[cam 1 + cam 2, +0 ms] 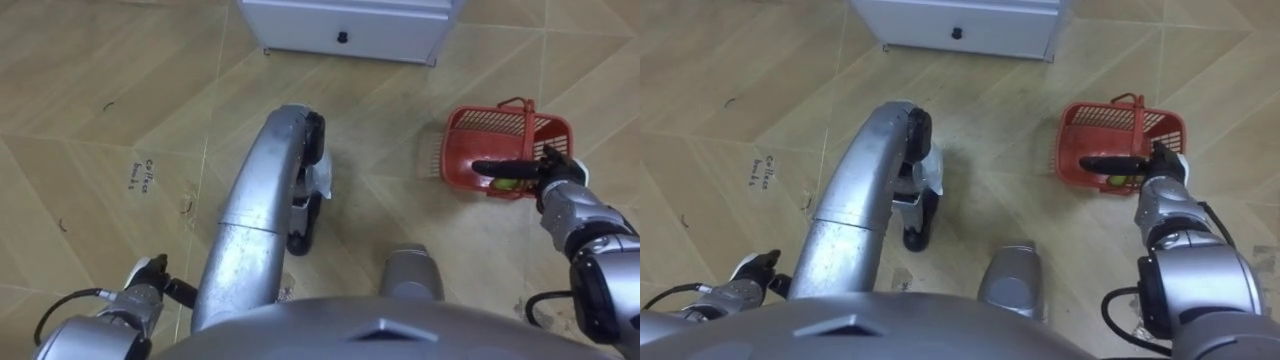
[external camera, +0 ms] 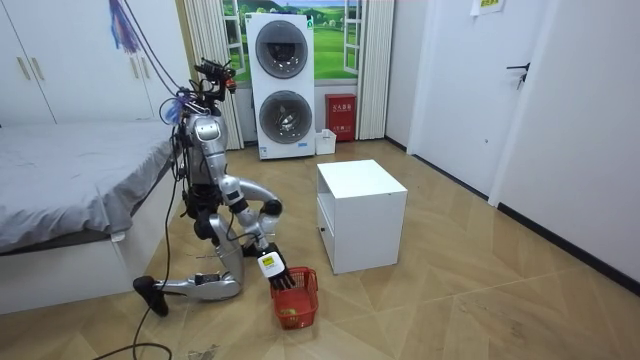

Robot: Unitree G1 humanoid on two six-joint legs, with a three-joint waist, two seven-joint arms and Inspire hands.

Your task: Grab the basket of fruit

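The pickup is not done yet. The red fruit basket (image 1: 462, 150) sits on the tiled floor (image 1: 100, 150), and in the room view its base looks flat on the ground under your right hand (image 1: 548, 172). The reach seems complete. You have that hand over the basket's near side, with dark fingers (image 1: 505, 167) stretched out straight across the rim. They lie flat rather than curled, so the hand reads as open and holds nothing. By my judgement, you have yet to close on the handle and lift.

The handle (image 1: 527, 115) runs across the basket, right at your fingers, which cross it. From here you cannot tell whether the thumb touches it.

The basket is a plastic mesh tub with slatted walls, sitting upright and open at the top. A yellow-green fruit (image 1: 505, 184) lies inside, directly below your fingers.

Your left hand (image 1: 165, 285) hangs low at your other side, well away from the basket, and it is open. A white drawer cabinet (image 1: 350, 25) stands past the basket, ahead of you.
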